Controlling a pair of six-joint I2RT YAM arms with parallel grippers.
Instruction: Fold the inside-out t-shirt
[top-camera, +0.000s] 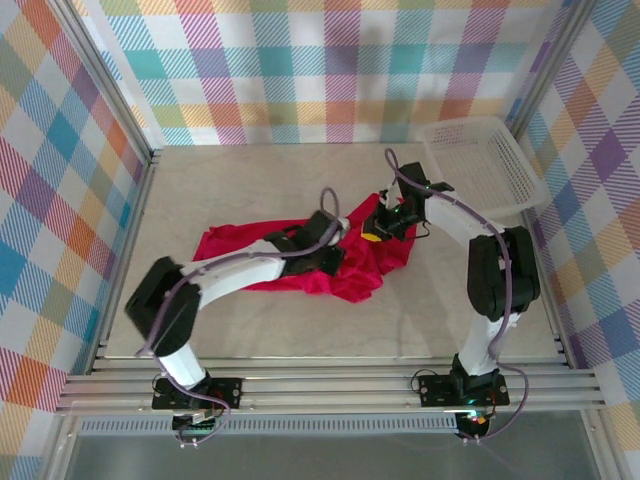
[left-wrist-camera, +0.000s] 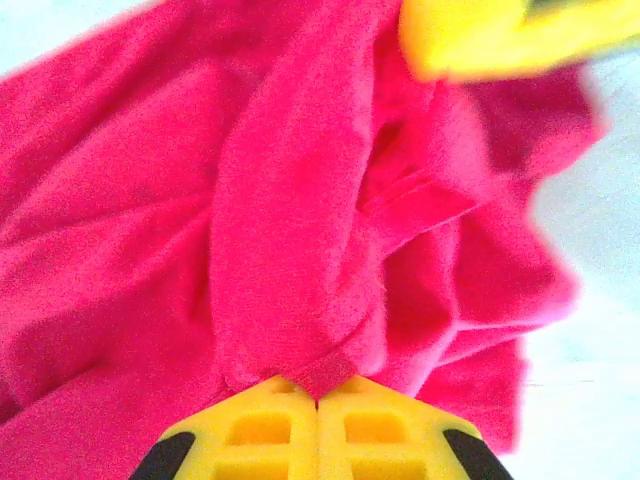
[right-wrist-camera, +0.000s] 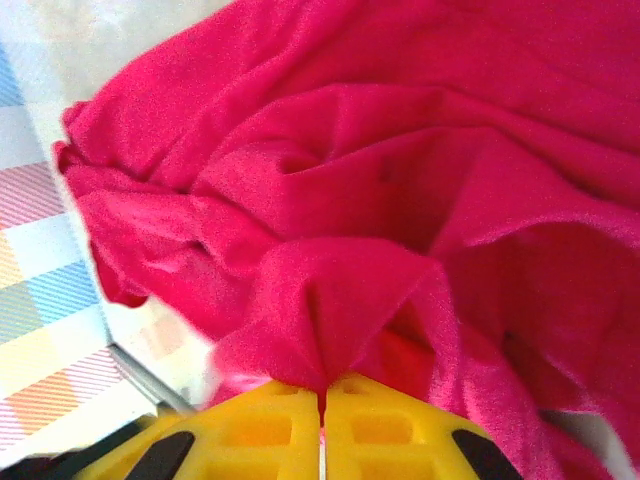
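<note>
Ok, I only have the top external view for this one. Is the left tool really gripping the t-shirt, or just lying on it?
Observer: In the left wrist view the left tool is shut, clamped on a hemmed edge of the t-shirt.
Operator: And the right tool? From above it is a dark blob over red cloth.
Observer: In the right wrist view the right tool is shut, pinching a bunched fold of the fabric.

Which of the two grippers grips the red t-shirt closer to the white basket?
The right gripper, shut on the end of the t-shirt closest to the white basket. The left gripper pinches fabric nearer the shirt's middle, farther from it.
</note>
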